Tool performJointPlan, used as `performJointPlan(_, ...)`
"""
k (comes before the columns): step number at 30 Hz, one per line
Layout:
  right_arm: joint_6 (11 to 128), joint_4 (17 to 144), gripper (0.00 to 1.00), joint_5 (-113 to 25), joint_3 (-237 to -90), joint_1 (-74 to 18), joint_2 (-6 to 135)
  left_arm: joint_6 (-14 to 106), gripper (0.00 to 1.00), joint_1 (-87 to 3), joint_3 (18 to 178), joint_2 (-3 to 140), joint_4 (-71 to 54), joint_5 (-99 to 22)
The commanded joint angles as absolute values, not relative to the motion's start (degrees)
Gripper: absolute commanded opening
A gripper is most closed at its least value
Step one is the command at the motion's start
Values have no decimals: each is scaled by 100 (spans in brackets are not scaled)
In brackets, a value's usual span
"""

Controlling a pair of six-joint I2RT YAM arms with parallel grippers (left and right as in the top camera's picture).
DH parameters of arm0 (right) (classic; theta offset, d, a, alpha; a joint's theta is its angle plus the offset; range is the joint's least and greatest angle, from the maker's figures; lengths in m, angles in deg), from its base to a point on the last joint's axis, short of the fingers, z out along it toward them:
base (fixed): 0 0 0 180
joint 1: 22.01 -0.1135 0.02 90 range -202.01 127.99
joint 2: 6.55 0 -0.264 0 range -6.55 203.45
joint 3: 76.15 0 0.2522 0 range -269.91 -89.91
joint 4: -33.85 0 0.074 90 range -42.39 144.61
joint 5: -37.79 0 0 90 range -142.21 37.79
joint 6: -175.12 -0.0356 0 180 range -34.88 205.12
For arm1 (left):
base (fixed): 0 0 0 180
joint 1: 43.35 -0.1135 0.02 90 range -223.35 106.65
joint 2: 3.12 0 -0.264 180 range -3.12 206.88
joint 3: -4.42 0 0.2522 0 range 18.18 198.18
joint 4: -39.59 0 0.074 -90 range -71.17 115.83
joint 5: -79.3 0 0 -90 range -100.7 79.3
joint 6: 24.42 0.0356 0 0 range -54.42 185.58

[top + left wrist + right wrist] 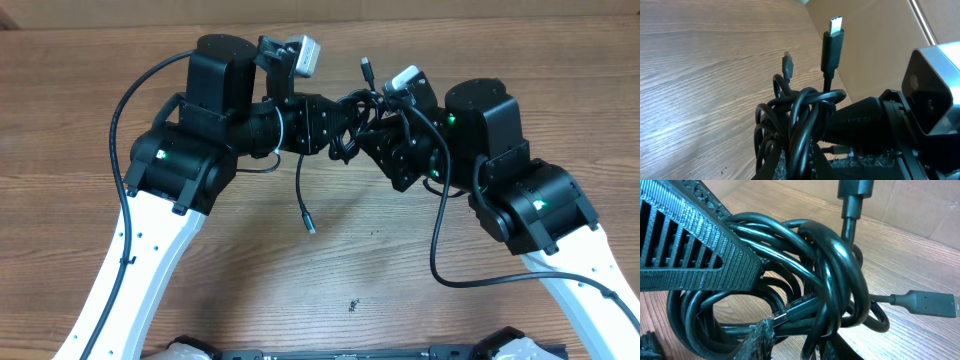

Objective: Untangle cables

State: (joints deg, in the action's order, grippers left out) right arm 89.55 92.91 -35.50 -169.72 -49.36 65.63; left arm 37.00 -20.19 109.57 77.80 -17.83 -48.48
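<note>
The cables (352, 118) form a black knot held above the table between my two grippers. One strand hangs down to a small plug (309, 226) near the table, and another plug (367, 68) sticks up behind. My left gripper (340, 122) is shut on strands of the knot (796, 117); its fingers (782, 167) pinch them at the bottom edge of the left wrist view. A silvery-tipped plug (833, 44) stands upright there. My right gripper (800, 347) is part open among other strands of the knot (810, 275). A plug (930, 303) juts out right.
The wooden table (330, 290) lies below, with a cardboard wall (875, 45) behind it. Thick arm wires (438, 245) loop beside the left arm (122, 150) and the right arm. The left gripper's ribbed finger (690, 255) crowds the right wrist view.
</note>
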Motion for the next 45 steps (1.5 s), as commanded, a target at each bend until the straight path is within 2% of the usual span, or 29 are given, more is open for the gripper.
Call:
performJointPlan(1,8915,9306,28,-3839,-16977,-4829,6753,3514,4,-1894,11091,7627,-1818,-5431)
performJointPlan(7,8784,9313,28,-3668,-16977,-4829,6467,3453,4,-1894,11091,7627,-2312,-3670)
performJointPlan(9,8784,9313,28,-3670,-16977,-4829,6329,3398,4,-1894,11091,7627,-2443,-3453)
performJointPlan(19,8786,9293,29,-3784,-16977,-4829,6106,3374,4,-1894,11091,7627,-2471,-3910)
performJointPlan(27,8786,9361,31,-3891,-16977,-4829,6148,2860,4,-1894,11091,7627,-2403,-4347)
performJointPlan(41,8638,9457,29,-3863,-16977,-4829,6452,2563,4,-1892,11091,7627,-2316,-4481)
performJointPlan(43,8638,9459,28,-3863,-16977,-4829,6452,2563,4,-1892,11091,7627,-2318,-4483)
performJointPlan(45,8640,9457,22,-3815,-16977,-4829,6452,2563,4,-1892,11091,7627,-2320,-4483)
